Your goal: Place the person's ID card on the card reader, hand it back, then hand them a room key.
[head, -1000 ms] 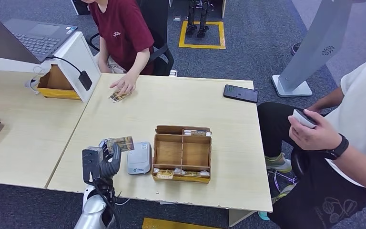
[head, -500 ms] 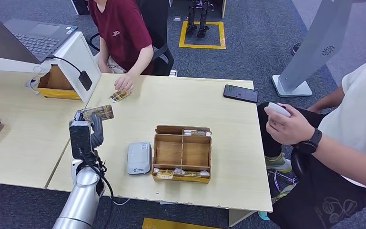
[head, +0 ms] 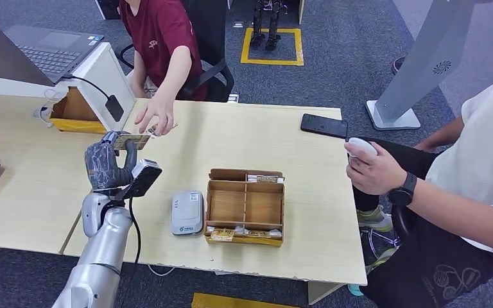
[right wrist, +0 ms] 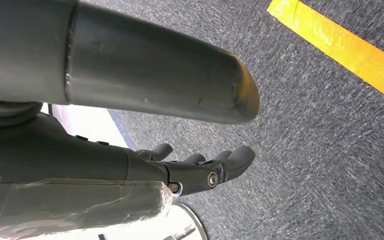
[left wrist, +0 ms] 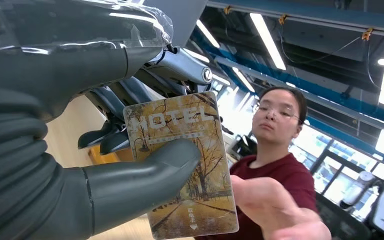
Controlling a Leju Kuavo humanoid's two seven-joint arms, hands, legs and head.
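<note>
My left hand [head: 106, 165] is raised over the left part of the worktop [head: 244, 144], thumb and fingers clamped on the room key [left wrist: 182, 165], a card printed HOTEL. The person's hand [head: 152, 115] reaches just beside it. A second card [head: 164, 130] lies beneath that hand. Further right sit the card reader [head: 187, 212] and cardboard tray [head: 245, 206]. My right hand [right wrist: 200, 167] hangs over carpet, fingers apart, holding nothing.

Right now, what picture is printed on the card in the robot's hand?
The hotel card shows golden autumn trees along a path, clearest in the left wrist view.
</note>
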